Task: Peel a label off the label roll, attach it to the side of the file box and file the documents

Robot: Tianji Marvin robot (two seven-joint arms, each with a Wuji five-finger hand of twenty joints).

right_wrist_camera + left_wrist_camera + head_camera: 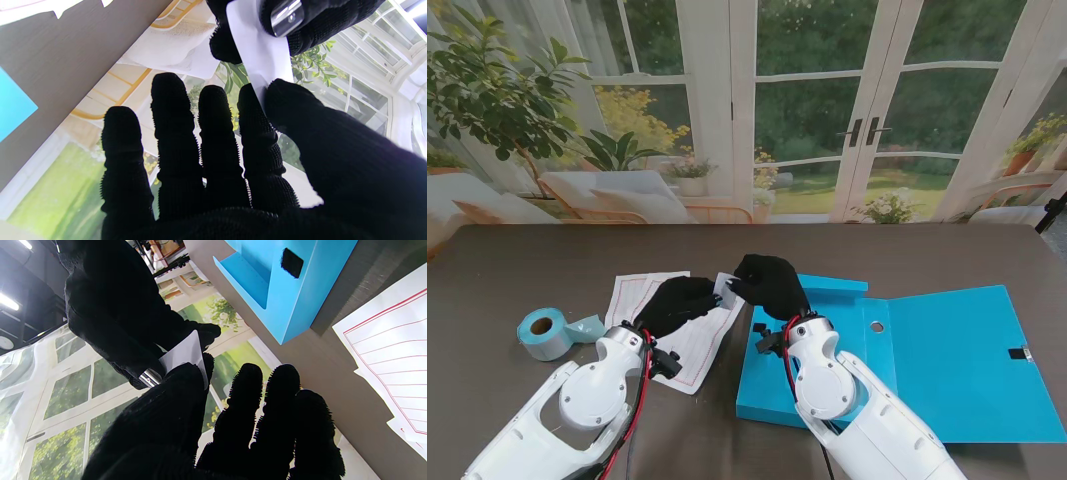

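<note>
Both robot hands meet just left of the blue file box point(947, 350), which lies open and flat on the counter point(517, 270). The left robot hand point(677, 303) and the right robot hand point(770, 283) are both pinched on the same small white label point(724, 289), held up between them off the counter. In the left wrist view the label point(184, 356) sits between thumb and forefinger, other fingers point(278, 400) spread loose. Same story on the right, label point(258, 50) clamped at the thumb. The documents point(689, 335) lie left of the file box under the left hand, and the label roll point(549, 332) sits farther left of it, a strip of backing trailing off.
</note>
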